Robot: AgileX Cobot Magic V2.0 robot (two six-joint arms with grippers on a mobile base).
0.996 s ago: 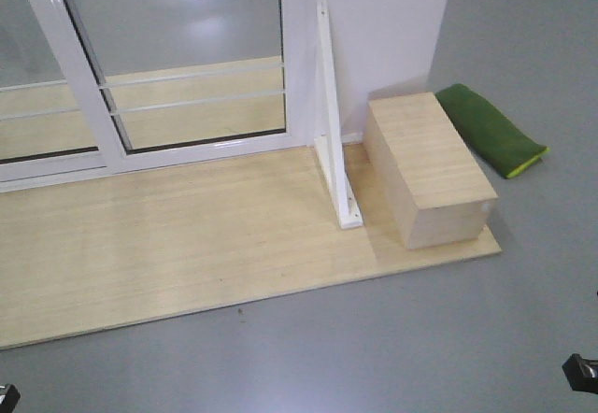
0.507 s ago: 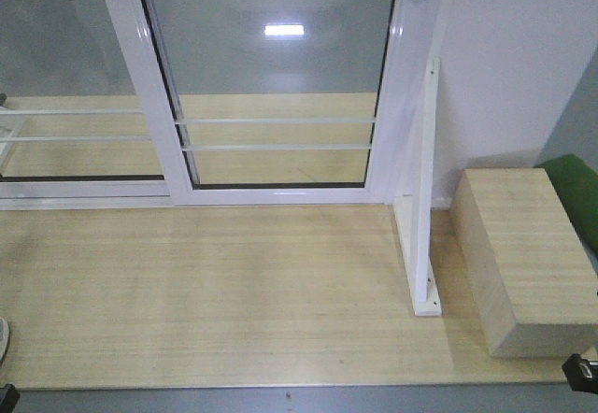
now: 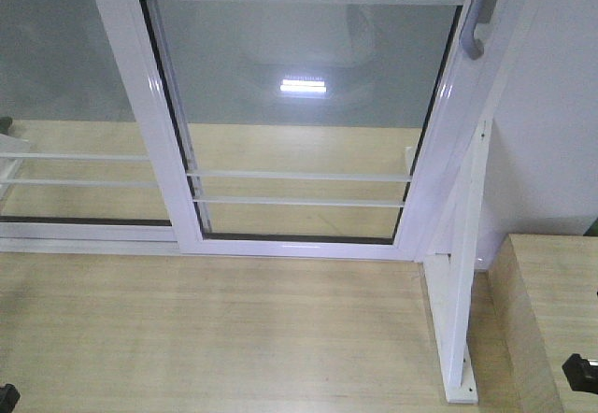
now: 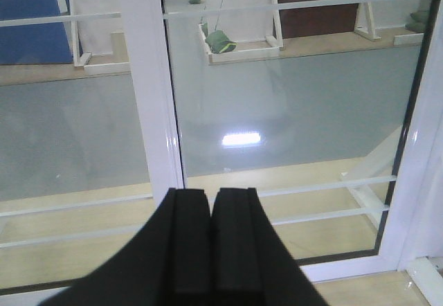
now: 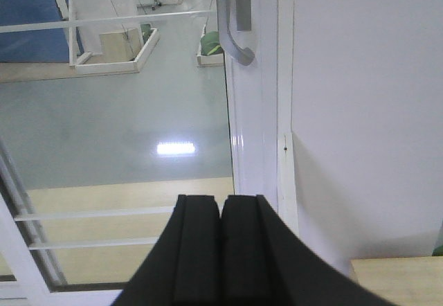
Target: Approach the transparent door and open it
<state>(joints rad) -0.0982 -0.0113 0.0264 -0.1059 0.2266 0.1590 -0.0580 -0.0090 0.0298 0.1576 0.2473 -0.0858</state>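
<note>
Front view: transparent door (image 3: 308, 133) fills the centre and upper right of the frame, its glossy white stile slanting up to the top right corner. A curved grey pull handle (image 3: 476, 21) sits on that stile at the upper right edge. Thin white horizontal bars (image 3: 299, 189) cross the glass low down, with one more near the top. A ceiling-light reflection (image 3: 304, 86) shows in the pane. A second white-framed glass panel (image 3: 56, 77), without a handle, occupies the left of the frame and overlaps the door at the centre-left stile. Below both, a pale plank floor (image 3: 215, 338) runs across the bottom. A white angled brace (image 3: 462, 291) stands on it at lower right, between the door frame and a light wooden box (image 3: 551, 320) at the right edge. A white wall (image 3: 561, 133) rises behind the box.

Left wrist view: left gripper (image 4: 210, 194), bottom centre, has its black jaws pressed together with nothing between them; it faces the door glass, well apart from it.

Right wrist view: right gripper (image 5: 221, 199), bottom centre, likewise has its jaws closed on nothing. The handle and its lock plate (image 5: 243, 1) appear at top centre, above and clear of the gripper.
</note>
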